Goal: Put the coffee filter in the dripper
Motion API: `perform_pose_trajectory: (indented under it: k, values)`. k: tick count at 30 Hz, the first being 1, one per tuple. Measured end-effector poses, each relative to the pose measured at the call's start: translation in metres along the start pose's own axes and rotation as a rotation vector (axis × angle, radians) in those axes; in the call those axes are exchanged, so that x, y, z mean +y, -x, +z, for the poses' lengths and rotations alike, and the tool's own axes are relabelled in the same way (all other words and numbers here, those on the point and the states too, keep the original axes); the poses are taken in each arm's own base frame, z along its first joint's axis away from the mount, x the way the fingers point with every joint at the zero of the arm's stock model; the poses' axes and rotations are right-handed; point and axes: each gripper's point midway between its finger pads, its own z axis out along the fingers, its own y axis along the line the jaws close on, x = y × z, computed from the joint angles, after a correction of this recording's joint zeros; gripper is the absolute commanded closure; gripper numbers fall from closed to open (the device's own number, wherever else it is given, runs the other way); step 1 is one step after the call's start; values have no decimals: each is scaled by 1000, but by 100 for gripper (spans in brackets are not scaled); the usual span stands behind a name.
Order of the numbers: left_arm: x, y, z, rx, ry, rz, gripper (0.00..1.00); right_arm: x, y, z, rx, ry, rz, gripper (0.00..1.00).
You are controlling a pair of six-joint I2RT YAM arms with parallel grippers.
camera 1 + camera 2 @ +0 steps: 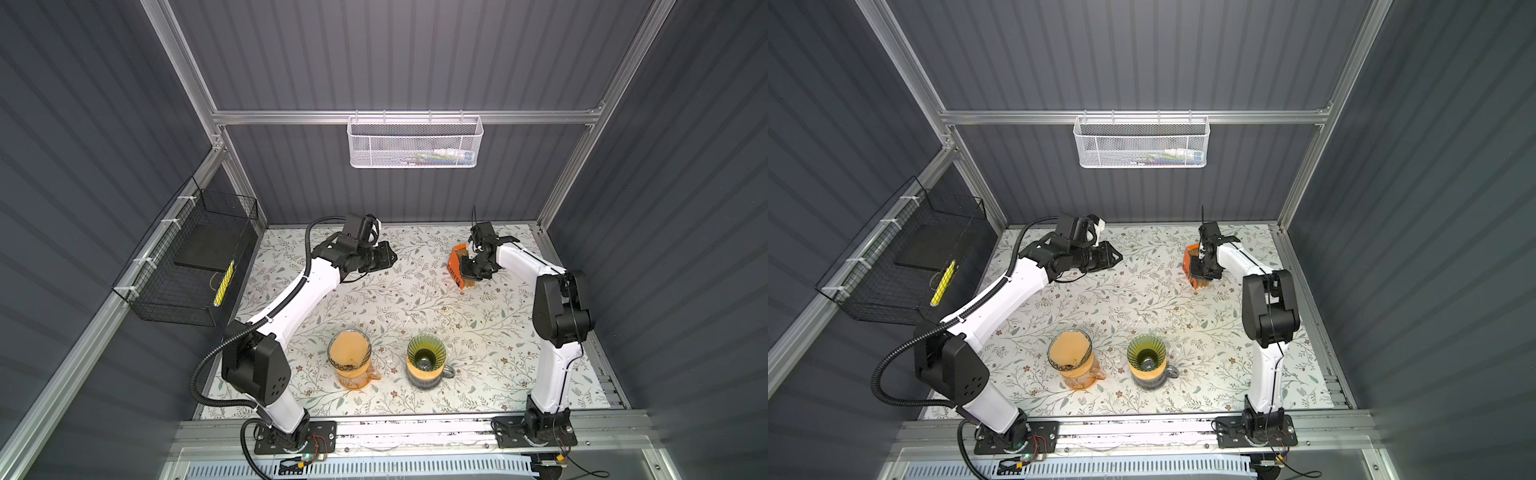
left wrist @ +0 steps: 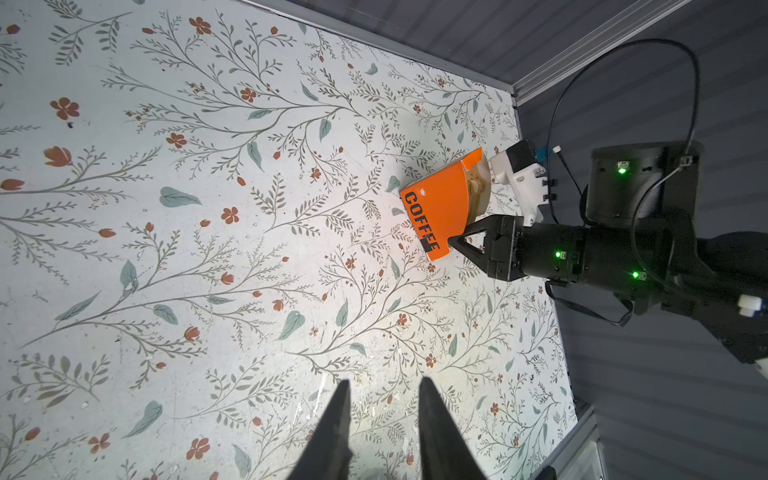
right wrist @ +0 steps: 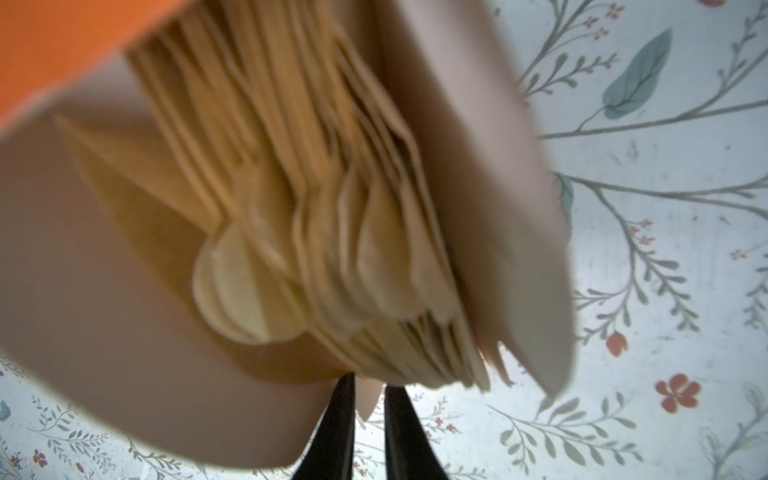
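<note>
Narrow jaws on the right gripper [image 3: 370, 384] stood partly open at a thin pale edge that, by its pinkish colour, we took for the inner wall of the box [image 2: 436, 208] rather than a filter, though we could not be sure. Just past the fingertips [image 3: 401, 428] the filters [image 3: 332, 208] stood packed on edge in the open box, their rounded tabs fanned and overlapping, none drawn out. In both top views the box sat near the back right of the table [image 1: 415, 299], touching the gripper. We could not tell whether it stood flat or tipped. The left gripper [image 2: 384, 386] hung well apart, pointed toward the box, its jaws partly open with nothing between them. At the front stood the green dripper [image 1: 426, 353], empty, on a mug [image 1: 426, 380], well apart from the box. Beside it a glass jug [image 1: 353, 376] carried what looked like a brown filter already. We judged the filters to be very light, thin, soft paper, easy to crease and apt to cling, so that two or more might come away together. The best hold, we thought, was one protruding tab or the free rim of the outermost sheet, pinched gently and drawn along the stack, not across it. The cardboard box looked light too and would likely slide or tip unless steadied.
</note>
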Motion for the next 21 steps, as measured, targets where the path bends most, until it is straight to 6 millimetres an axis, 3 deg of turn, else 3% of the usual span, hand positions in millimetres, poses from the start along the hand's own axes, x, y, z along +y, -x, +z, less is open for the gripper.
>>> perform_pose_trajectory:
  k: [11,21]
  values:
    - [2,-2,3,2,-2,-2,71,4,7,-18,-41,7,-2,80]
    - [4,-5,5,9,-1,-4,71,6,5,-18,-36,2,-6,78]
